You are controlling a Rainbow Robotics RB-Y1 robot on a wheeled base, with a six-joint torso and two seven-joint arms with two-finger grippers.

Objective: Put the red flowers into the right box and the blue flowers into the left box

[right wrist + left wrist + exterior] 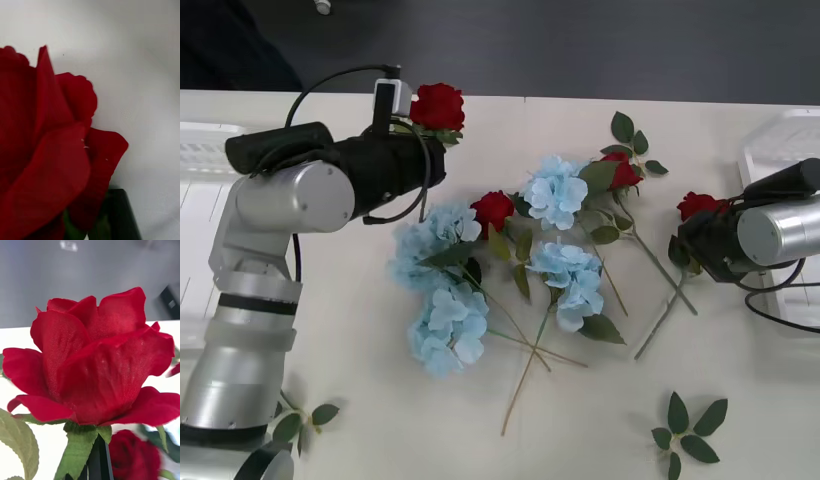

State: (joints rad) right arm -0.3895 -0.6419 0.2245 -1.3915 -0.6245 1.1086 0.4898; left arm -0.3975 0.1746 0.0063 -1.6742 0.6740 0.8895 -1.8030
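While the left gripper (423,133) grips one rose (437,105) near the table's far edge (580,100), the right gripper (692,243) is closing on another (698,205) beside the right box (780,140); blue flowers (442,290) crowd mid-table.

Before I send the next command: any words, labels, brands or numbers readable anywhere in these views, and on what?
None can be read.
The left tool holds a red rose and the right tool is at another rose; neither arm casing shows legible marking.
A small pale blurred patch in the background of the left wrist view could be a sign, but it is too blurred to read.
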